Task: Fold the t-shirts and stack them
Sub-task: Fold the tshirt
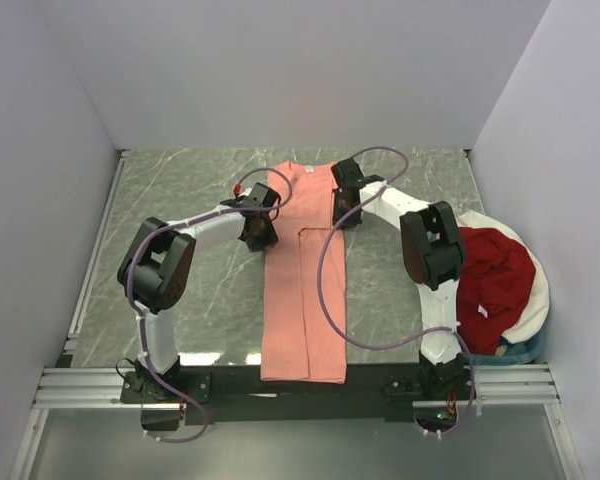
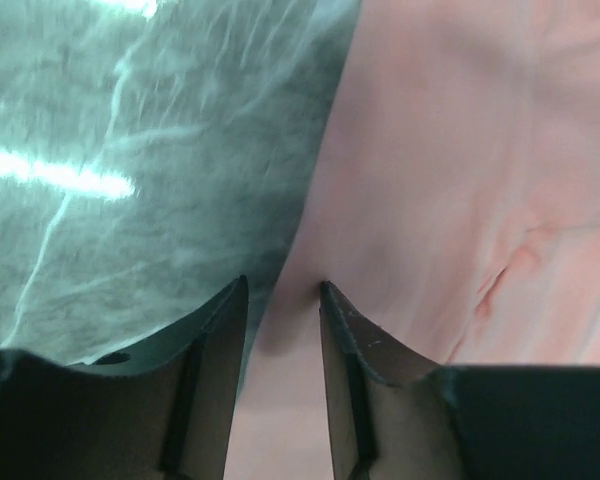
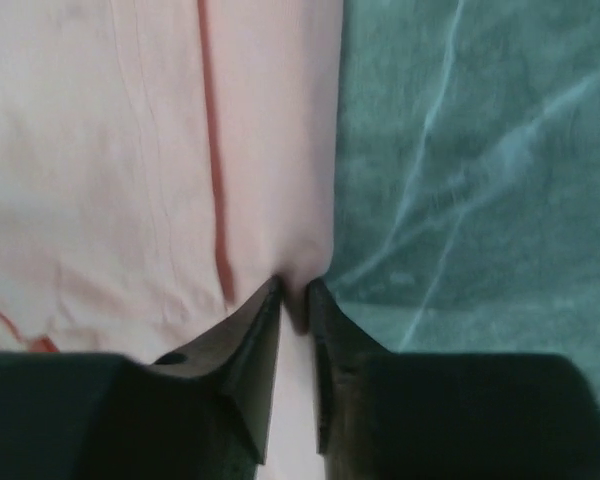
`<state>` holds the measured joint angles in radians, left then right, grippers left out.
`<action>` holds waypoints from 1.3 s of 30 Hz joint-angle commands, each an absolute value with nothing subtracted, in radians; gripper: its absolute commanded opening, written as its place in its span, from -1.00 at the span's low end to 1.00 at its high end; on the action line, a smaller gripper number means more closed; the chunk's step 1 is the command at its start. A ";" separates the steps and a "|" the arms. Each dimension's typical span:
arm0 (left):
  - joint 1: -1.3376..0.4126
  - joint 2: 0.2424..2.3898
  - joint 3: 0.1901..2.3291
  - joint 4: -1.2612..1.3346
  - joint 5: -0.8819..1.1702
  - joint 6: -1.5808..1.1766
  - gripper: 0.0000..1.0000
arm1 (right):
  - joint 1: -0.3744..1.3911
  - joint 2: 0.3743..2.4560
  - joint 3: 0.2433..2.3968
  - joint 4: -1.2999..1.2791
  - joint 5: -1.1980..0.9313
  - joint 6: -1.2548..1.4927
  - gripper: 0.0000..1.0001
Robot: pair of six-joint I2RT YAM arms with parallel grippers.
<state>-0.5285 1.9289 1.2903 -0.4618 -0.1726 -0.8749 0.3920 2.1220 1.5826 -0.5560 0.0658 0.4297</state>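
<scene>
The salmon-pink t-shirt (image 1: 302, 290) lies folded lengthwise down the tabletop's (image 1: 180, 190) middle. The left hand (image 2: 283, 288), partly open, straddles its left edge. The right hand (image 3: 294, 290), nearly closed, pinches its right edge.

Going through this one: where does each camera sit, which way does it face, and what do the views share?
Top external: above and behind the arm bases, looking down on the green marbled table, the folded salmon-pink cloth t-shirt, both arms, left gripper and right gripper.
Left wrist: on the left arm, facing down past its own fingers, which straddle the shirt's edge.
Right wrist: on the right arm, facing down past its fingers, pinched on the opposite edge.
Shared: all show shirt and table.
</scene>
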 commanded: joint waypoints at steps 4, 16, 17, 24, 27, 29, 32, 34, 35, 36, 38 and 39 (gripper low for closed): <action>-0.494 2.022 1.371 -0.452 -0.153 -0.859 -0.34 | 0.351 2.247 1.733 -0.546 0.052 0.433 -0.74; -0.377 2.278 1.754 -0.514 -0.074 -0.841 -0.44 | 0.291 2.488 2.164 -0.661 -0.035 0.414 -0.75; -0.371 2.289 1.775 -0.517 -0.060 -0.833 -0.44 | 0.290 2.490 2.195 -0.669 -0.040 0.416 -0.69; -0.348 2.192 1.763 -0.489 -0.011 -0.792 -0.05 | 0.285 2.358 2.116 -0.672 -0.034 0.416 -0.12; -0.351 2.039 1.610 -0.431 -0.008 -0.807 0.06 | 0.285 2.229 1.977 -0.652 -0.008 0.448 -0.12; -0.357 1.907 1.461 -0.410 -0.009 -0.828 0.07 | 0.287 2.099 1.811 -0.623 -0.008 0.472 -0.12; -0.406 1.749 1.277 -0.400 -0.024 -0.859 0.04 | 0.311 1.895 1.535 -0.523 -0.002 0.518 -0.14; -0.481 1.648 1.164 -0.414 -0.079 -0.871 0.02 | 0.339 1.744 1.401 -0.454 0.044 0.543 -0.15; -0.512 1.619 1.128 -0.422 -0.096 -0.893 0.01 | 0.365 1.692 1.276 -0.431 0.052 0.549 -0.15; -0.572 1.591 1.096 -0.426 -0.110 -0.908 -0.01 | 0.380 1.645 1.209 -0.385 0.052 0.561 -0.15; -0.635 1.517 1.000 -0.419 -0.127 -0.948 -0.06 | 0.426 1.511 1.037 -0.344 0.048 0.577 -0.16; -0.705 1.500 0.973 -0.423 -0.141 -0.962 -0.06 | 0.440 1.470 0.981 -0.312 0.048 0.593 -0.16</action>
